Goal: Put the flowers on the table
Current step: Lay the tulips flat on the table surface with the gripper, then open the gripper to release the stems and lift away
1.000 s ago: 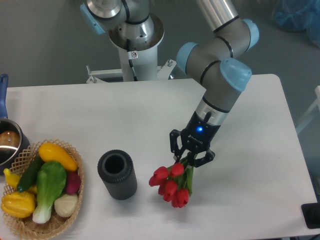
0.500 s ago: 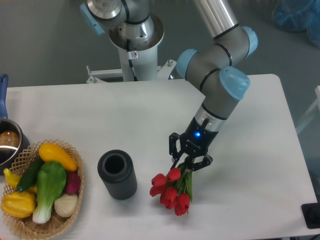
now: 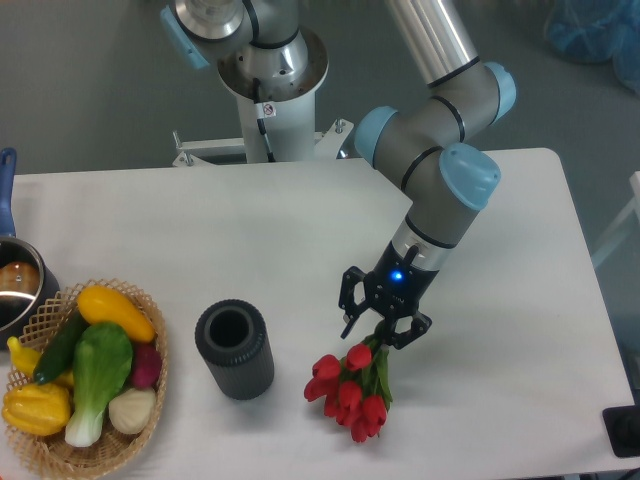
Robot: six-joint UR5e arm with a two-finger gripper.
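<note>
The flowers (image 3: 349, 390) are a bunch of red tulips with green leaves, heads pointing down toward the front of the white table (image 3: 250, 240). My gripper (image 3: 381, 334) is opening around their green stems just above the heads, low over the table, right of the dark cylinder vase (image 3: 234, 349). I cannot tell whether the heads touch the tabletop. The stem ends are hidden behind the gripper.
A wicker basket (image 3: 140, 430) of colourful vegetables stands at the front left corner. A metal pot (image 3: 17, 290) with a blue handle sits at the left edge. The robot base (image 3: 268, 75) stands behind the table. The table's front edge is close below the flowers.
My gripper has moved down and slightly toward the front of the table with the flowers in it. The tulip heads now hang lower. The vase and basket have not moved.
</note>
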